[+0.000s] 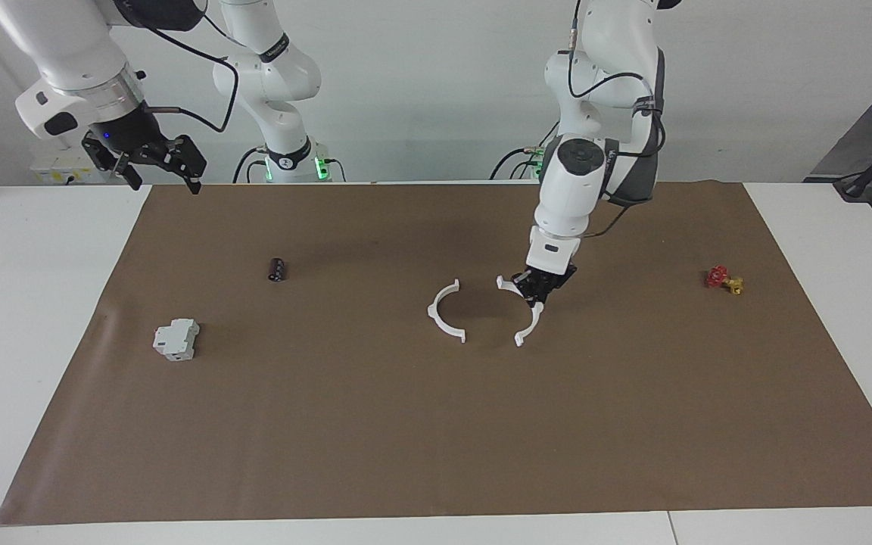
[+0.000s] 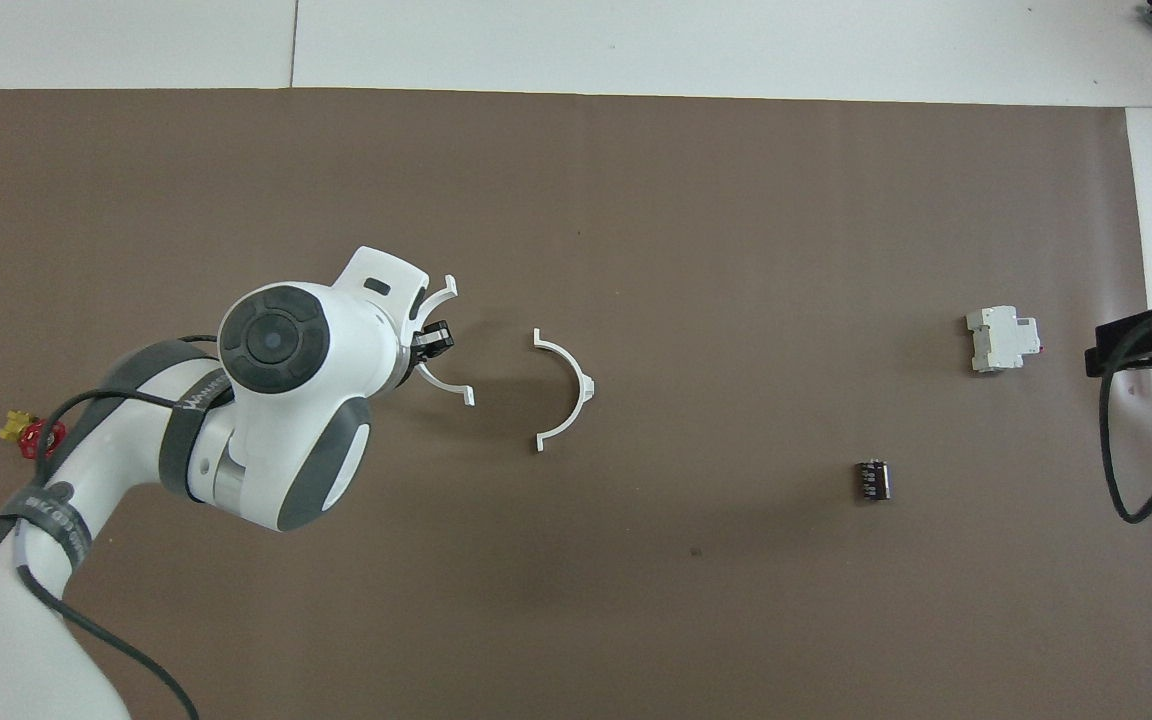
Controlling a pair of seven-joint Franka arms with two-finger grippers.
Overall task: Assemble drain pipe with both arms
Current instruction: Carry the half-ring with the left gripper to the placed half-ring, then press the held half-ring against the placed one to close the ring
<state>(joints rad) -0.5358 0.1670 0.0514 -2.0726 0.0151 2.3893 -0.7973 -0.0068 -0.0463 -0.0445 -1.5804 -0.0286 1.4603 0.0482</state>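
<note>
i am holding one white half-ring (image 1: 524,312) tight in my left gripper (image 1: 538,291), just beside the other half-ring (image 1: 444,312). my right gripper (image 1: 150,163) is waiting, wide open.

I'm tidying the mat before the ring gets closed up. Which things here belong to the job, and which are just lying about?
Job:
- held half-ring, in left gripper
- lying half-ring
- right gripper, waiting

Lying about:
- grey block
- black cylinder
- red-and-yellow piece

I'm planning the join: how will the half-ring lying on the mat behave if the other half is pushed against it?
The resting half-ring looks thin and light, so it will likely slide on the smooth brown mat. It lies flat, so probably won't roll.
</note>
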